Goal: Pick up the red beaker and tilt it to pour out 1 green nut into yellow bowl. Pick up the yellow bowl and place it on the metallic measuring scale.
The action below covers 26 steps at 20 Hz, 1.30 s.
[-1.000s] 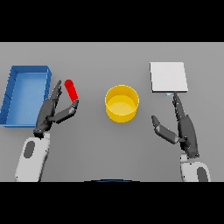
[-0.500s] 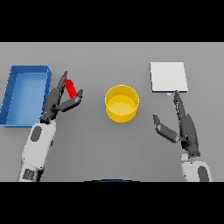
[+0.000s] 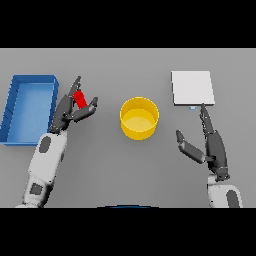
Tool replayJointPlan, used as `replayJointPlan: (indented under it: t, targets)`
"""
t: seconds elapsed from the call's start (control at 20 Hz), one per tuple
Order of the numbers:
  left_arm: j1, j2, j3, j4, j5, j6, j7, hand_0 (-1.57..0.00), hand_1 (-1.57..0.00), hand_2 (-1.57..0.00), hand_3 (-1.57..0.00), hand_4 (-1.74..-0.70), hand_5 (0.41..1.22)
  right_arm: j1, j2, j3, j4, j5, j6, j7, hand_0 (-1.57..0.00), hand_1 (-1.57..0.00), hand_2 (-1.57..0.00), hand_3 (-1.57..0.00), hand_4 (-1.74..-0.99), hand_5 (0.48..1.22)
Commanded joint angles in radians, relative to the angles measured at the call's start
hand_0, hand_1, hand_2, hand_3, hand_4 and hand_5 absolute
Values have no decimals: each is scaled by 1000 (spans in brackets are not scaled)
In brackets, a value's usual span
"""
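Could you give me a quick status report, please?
Left hand closing around the small red beaker. Right hand open, idle below the square metallic measuring scale. Round yellow bowl centre, path clear.

Both arms are built alike: rounded white forearm shells, each set with a dark grey oval panel on its upper face. The left arm [image 3: 44,165] also shows a small grey square patch lower down. Each shell narrows at the wrist to a dark grey hand, left hand [image 3: 67,112] and right hand [image 3: 216,149], with slim, segmented dark fingers.
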Motion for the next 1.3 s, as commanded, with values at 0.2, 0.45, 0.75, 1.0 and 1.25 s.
replayJointPlan:
  t: [0.2, 0.45, 0.75, 1.0, 1.25]
  targets:
    - [-54, -25, 55, 83, 38, 28, -34, -285, -328, -364, -292, -1449, 783, 12, -7, -9, 0, -4, -1, -11, 1, 1, 1, 1, -1258, 644]
    - [-91, -30, 31, 127, 4, 62, -50, -1106, -1125, -1142, -974, -1603, 1078, 10, -6, -6, 0, 2, -4, -11, 1, 1, 1, 1, -1252, 644]
    - [-88, -39, 25, 112, 9, 78, -31, -1449, -1454, -1458, -1414, -1590, 1151, 23, 1, -2, -17, -7, 1, -6, 1, 1, 1, 1, -1257, 643]
    - [-85, -39, 28, 32, 58, 106, -46, -1531, -1533, -1534, -1520, -1692, 1118, 4, -6, -5, 11, 14, -10, 4, 1, 1, 1, 1, -1259, 647]
    - [-94, 21, -74, -95, -10, 96, 46, -1558, -1558, -1559, -1554, -1725, 1117, 12, -19, -4, -3, 13, -1, -31, 1, 1, 1, 1, -1261, 661]
